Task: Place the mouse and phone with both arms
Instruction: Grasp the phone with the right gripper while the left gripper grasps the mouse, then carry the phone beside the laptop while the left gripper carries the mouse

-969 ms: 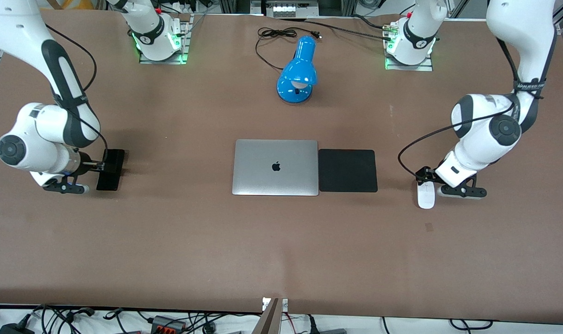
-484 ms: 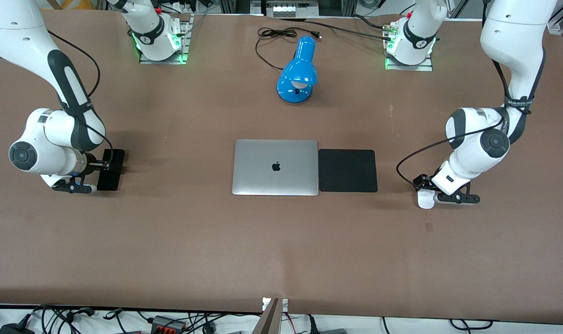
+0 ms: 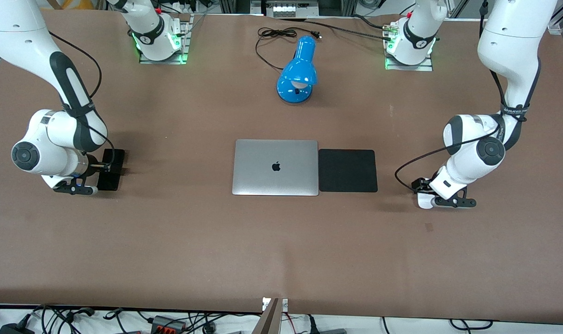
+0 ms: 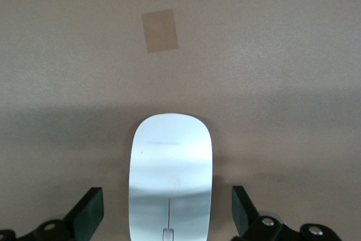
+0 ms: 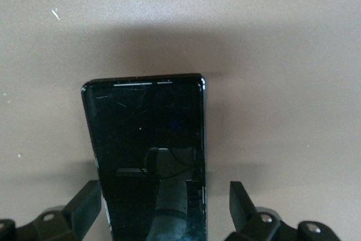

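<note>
The white mouse (image 3: 423, 201) lies on the brown table toward the left arm's end, mostly covered by the left arm's hand. My left gripper (image 3: 430, 195) is low over it and open. In the left wrist view the mouse (image 4: 170, 176) sits between the two fingers (image 4: 88, 214) with a gap on each side. The black phone (image 3: 108, 183) lies toward the right arm's end. My right gripper (image 3: 100, 170) is low over it and open. In the right wrist view the phone (image 5: 145, 156) lies between the fingers (image 5: 241, 206), untouched.
A closed silver laptop (image 3: 275, 167) lies mid-table with a black square pad (image 3: 347, 170) beside it. A blue desk lamp (image 3: 298, 69) and its cord (image 3: 275, 33) are nearer the bases. A small tape patch (image 3: 429, 227) is on the table near the mouse.
Both arms have come down. The left gripper came down over the mouse and now covers most of it. The right gripper dropped lower over the phone. Mouse and phone have not moved.
</note>
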Motion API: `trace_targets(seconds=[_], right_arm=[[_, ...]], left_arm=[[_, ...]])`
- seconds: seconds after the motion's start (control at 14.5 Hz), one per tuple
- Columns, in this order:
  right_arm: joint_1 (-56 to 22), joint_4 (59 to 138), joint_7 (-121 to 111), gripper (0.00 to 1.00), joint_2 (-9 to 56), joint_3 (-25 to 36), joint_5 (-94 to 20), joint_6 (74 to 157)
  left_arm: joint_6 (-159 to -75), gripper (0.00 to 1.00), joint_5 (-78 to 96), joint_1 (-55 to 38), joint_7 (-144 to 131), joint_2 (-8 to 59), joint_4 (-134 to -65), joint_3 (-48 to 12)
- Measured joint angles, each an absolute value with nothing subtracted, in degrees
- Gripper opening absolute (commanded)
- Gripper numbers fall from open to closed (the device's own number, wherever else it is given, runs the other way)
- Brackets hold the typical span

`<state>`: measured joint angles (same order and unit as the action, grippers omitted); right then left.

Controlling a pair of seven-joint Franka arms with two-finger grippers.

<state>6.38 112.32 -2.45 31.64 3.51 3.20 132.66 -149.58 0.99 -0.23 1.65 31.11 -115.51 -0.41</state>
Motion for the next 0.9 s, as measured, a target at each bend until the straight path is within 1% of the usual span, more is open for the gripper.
trace_targets(seconds=[0.07, 0.14, 0.21, 0.35, 0.42, 0.48, 0.55, 0.62, 0.69, 0.76, 0.83, 0.9], right_arm=[[6.37, 112.32, -2.44, 1.0, 31.84, 3.47, 3.2, 132.92], [6.37, 112.32, -2.44, 1.0, 32.04, 3.46, 3.2, 133.07], [6.37, 112.32, -2.44, 1.0, 32.26, 3.46, 3.2, 133.22], [6.37, 112.31, -2.42, 1.0, 32.59, 3.43, 3.19, 133.66], [6.37, 112.3, -2.42, 1.0, 32.64, 3.42, 3.19, 133.81], [6.37, 112.29, -2.42, 1.0, 32.66, 3.4, 3.19, 133.85], [6.37, 112.29, -2.42, 0.97, 32.72, 3.34, 3.19, 133.85], [6.37, 112.29, -2.42, 0.82, 32.81, 3.24, 3.19, 133.85], [6.36, 112.28, -2.42, 0.64, 32.84, 3.15, 3.19, 133.85], [6.33, 112.27, -2.42, 0.48, 32.84, 3.09, 3.19, 133.83], [6.24, 112.24, -2.42, 0.38, 32.81, 2.94, 3.19, 133.79], [6.08, 112.09, -2.45, 0.31, 32.51, 2.98, 3.2, 133.33]], left_arm=[[-149.9, 1.0, 0.99, -0.21, 1.65, 31.53, -115.46, -0.41], [-150.5, 0.95, 0.99, -0.18, 1.65, 31.96, -115.45, -0.41], [-150.84, 0.81, 0.99, -0.15, 1.65, 32.32, -115.45, -0.41], [-151.08, 0.66, 0.99, -0.07, 1.65, 32.78, -115.35, -0.41], [-151.14, 0.54, 0.99, -0.03, 1.65, 32.82, -115.32, -0.41], [-151.16, 0.48, 0.99, 0.01, 1.65, 32.82, -115.28, -0.41], [-151.16, 0.41, 0.99, 0.02, 1.65, 32.82, -115.22, -0.41], [-151.17, 0.37, 0.99, 0.01, 1.65, 32.82, -115.11, -0.42], [-151.17, 0.35, 0.99, 0.0, 1.65, 32.82, -114.94, -0.44], [-151.17, 0.34, 0.99, -0.02, 1.65, 32.82, -114.64, -0.49], [-151.09, 0.34, 0.99, -0.04, 1.65, 32.82, -114.27, -0.55], [-150.76, 0.34, 0.99, -0.06, 1.65, 32.81, -113.87, -0.63]])
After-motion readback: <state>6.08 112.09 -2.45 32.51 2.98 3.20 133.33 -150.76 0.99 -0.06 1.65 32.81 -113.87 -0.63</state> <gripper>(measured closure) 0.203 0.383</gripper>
